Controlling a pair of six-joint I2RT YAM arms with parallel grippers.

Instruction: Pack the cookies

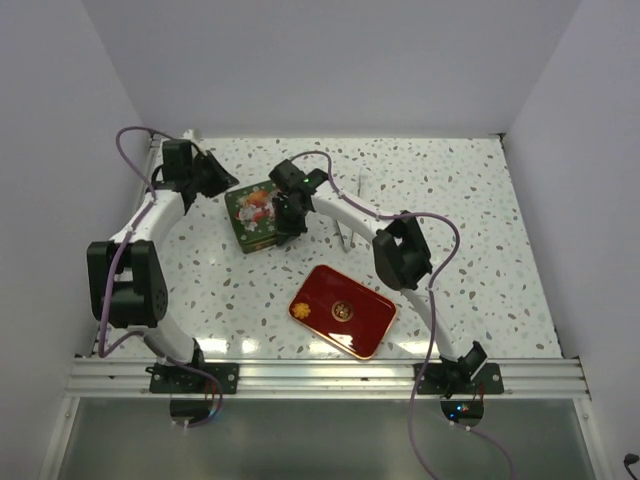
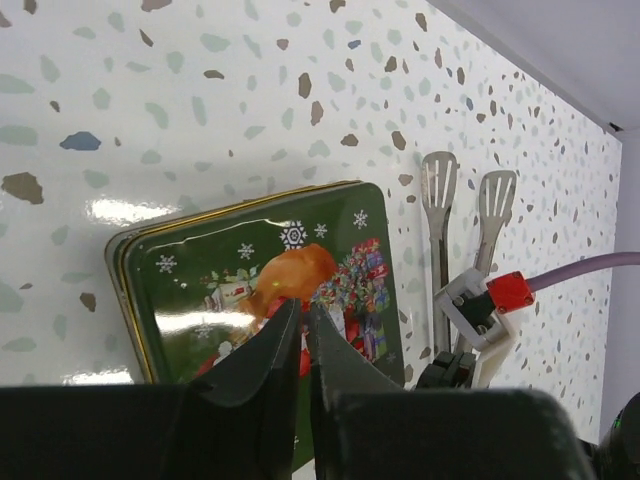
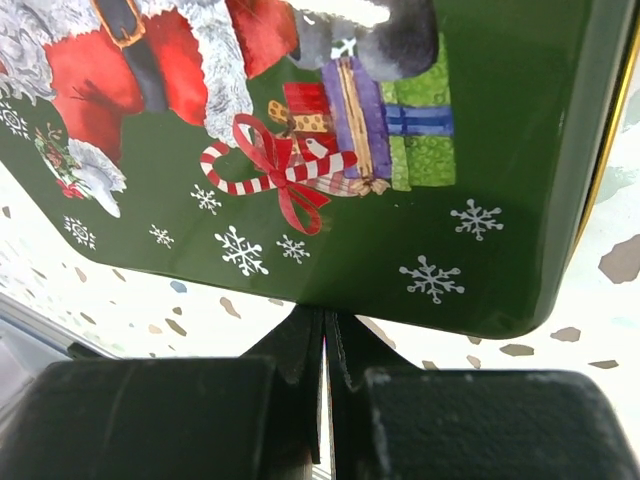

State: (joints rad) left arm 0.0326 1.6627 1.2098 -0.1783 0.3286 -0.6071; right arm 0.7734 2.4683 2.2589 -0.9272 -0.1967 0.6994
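Top external view gives you the whole table (image 1: 470,210): a green tin (image 1: 252,216) with a Christmas picture on its lid lies at the far left of the middle, and a red tray (image 1: 368,322) lies nearer to the arm bases, well apart from the tin. Your cookies are on this tray. An orange flower-shaped cookie (image 1: 301,312) sits near the left corner of the tray, and a darker round cookie (image 1: 341,311) sits close to the middle.

Your left gripper (image 1: 215,183) is at the far left corner of the tin. From the left wrist view, the left gripper (image 2: 302,312) has its fingers almost together, with only a thin slit between them, and you see nothing held in that slit. The tips stand over the printed lid of the tin (image 2: 220,280). Beside the tin, a pair of metal tongs (image 2: 438,200) lies on the table.

Your right gripper (image 1: 290,214) is at the right edge of the tin. In the right wrist view the right gripper (image 3: 325,318) also has its fingers drawn close to a thin slit, but the tips go out of sight under the rim of the tin (image 3: 400,220) — so you cannot tell if they pinch the rim or only touch it.
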